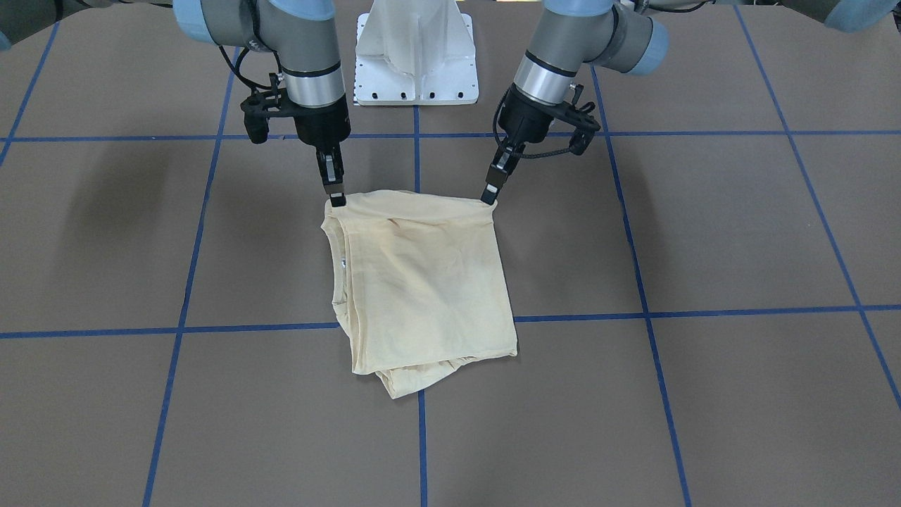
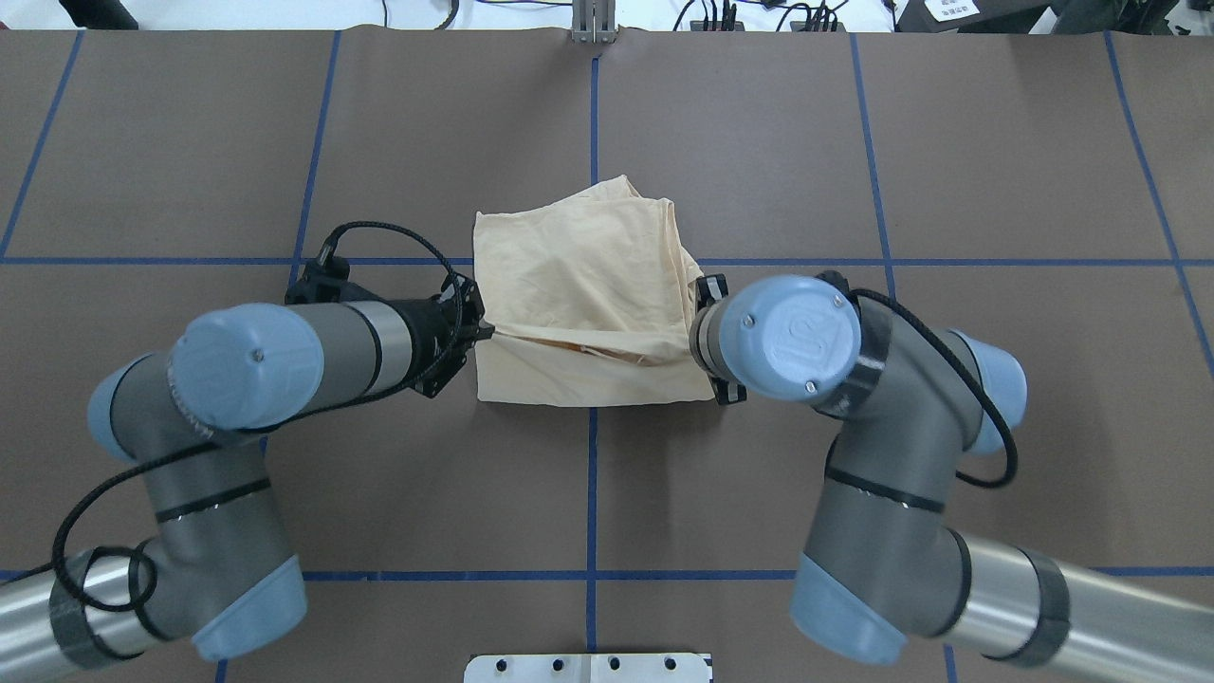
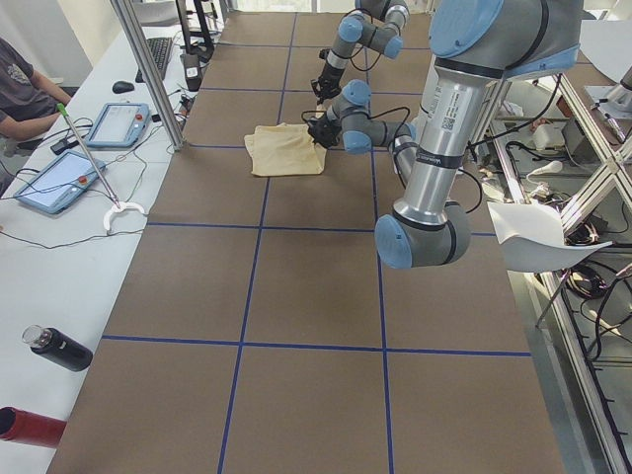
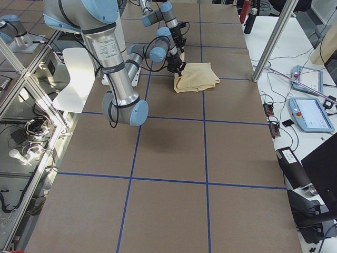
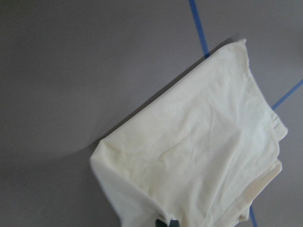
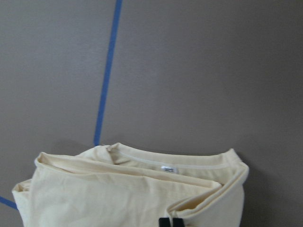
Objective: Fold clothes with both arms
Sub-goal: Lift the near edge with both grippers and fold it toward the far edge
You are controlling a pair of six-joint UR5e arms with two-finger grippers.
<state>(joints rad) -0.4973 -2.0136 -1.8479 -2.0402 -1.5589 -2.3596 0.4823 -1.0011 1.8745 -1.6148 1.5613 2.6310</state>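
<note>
Clamping T-shirt (image 1: 422, 282) corners with left gripper (image 1: 488, 197) and right gripper (image 1: 336, 200), both pinched tight on cloth; probably risking layers beneath the right gripper slipping loose through uneven lifting.

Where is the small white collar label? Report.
Right wrist view: small white collar label on the ribbed neckline of the folded cream T-shirt, just beyond the right gripper.

Brown table (image 1: 739, 225) with blue tape grid (image 1: 704, 133), white pedestal (image 1: 417, 63), black bottle (image 3: 57, 349) alongside
</note>
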